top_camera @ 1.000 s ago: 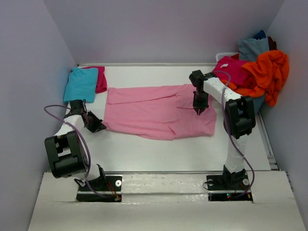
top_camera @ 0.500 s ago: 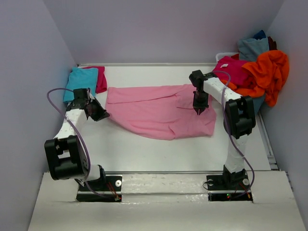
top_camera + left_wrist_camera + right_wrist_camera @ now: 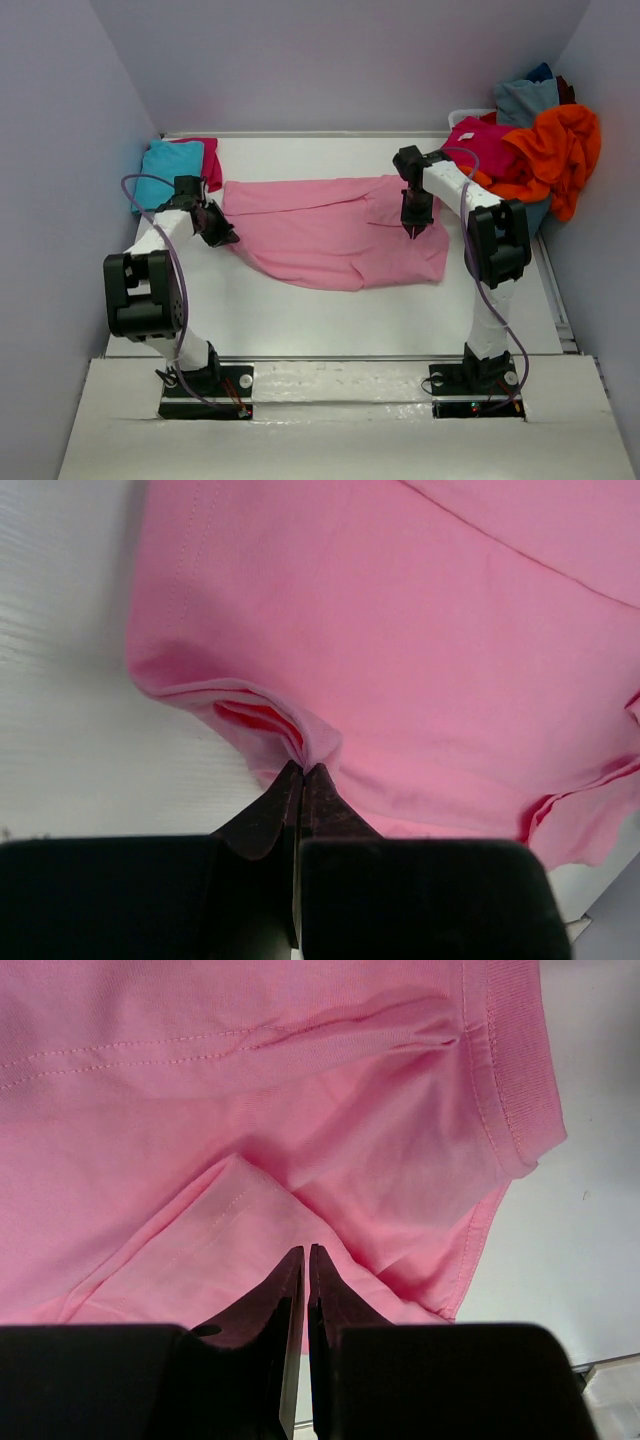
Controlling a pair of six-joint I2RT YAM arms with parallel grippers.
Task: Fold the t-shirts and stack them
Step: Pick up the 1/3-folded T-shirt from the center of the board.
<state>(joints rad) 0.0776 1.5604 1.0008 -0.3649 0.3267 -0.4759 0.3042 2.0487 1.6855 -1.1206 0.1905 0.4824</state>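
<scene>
Top external: your left arm is stretching forward, forearm low, left gripper [image 3: 229,239] pinching shut on left hem of light pink t-shirt [image 3: 330,235]. Your right arm is pointing steeply down, right gripper [image 3: 415,232] hovering shut and empty near shirt's right end. Shirt is lying spread across table [image 3: 300,310].

arms [image 3: 155,240]: two, white links, black joints | cables [image 3: 181,295]: purple, thin | bases [image 3: 205,385]: black plates | fingers [image 3: 265,815]: dark, pointed
</scene>
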